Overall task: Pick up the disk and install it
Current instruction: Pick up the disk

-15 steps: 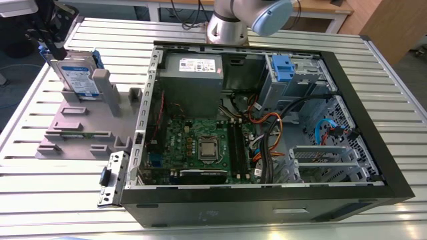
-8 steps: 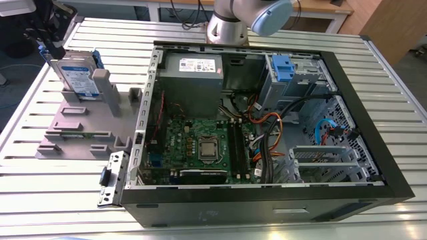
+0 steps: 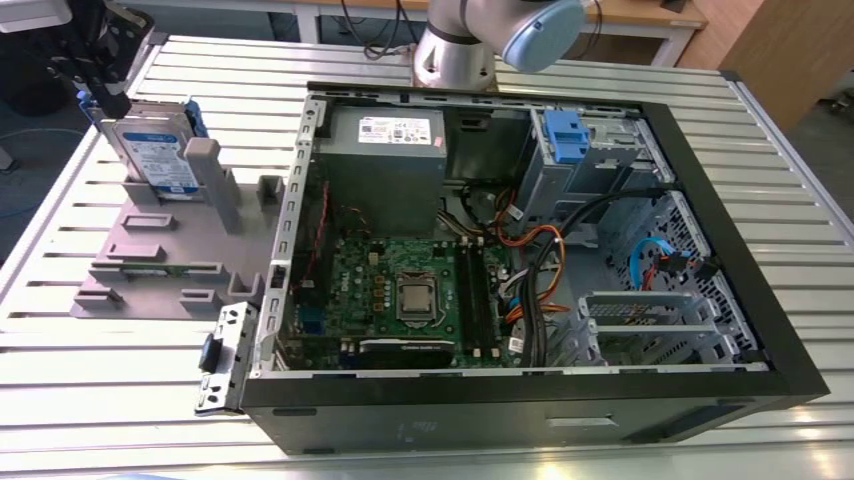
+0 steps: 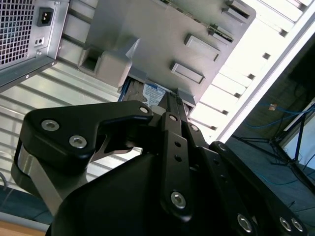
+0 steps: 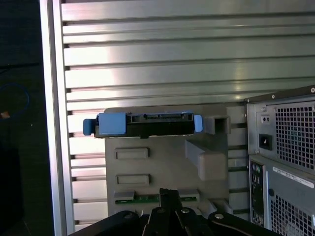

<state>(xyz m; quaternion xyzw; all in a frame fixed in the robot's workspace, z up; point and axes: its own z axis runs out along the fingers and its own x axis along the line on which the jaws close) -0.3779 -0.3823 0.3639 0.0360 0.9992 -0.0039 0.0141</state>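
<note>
Nearest in the exterior view is the open case (image 3: 534,405). It lies on its side on the slatted bench (image 3: 80,400), with the motherboard (image 3: 400,290) facing up. Further back in the case are the power supply (image 3: 380,150) and a drive cage (image 3: 594,160) with a blue plastic piece at its top.

Just beside the case, on the exterior view's left, sits the grey stand (image 3: 147,250) (its low slots and upright posts all face up). The disk (image 3: 150,150) stands on edge in the stand's far end, upright, with its white-and-blue label turned toward the exterior camera. One grey post stands right in front of it. Its blue bracket shows at both ends.

The gripper (image 3: 104,90) hangs just above the far upper corner of the disk and does not hold it. In the first wrist view, the disk's top edge (image 5: 142,125) runs across the stand's end, clear of the gripper (image 5: 170,196). There the gripper looks pressed together, with nothing between its tips. In the second wrist view, the black linkage of the gripper (image 4: 166,101) narrows to a point. Past it, a strip of the disk's label (image 4: 155,93) peeks out beside the stand.

Farthest back, the arm's base (image 3: 454,55) is bolted to the bench behind the case.
</note>
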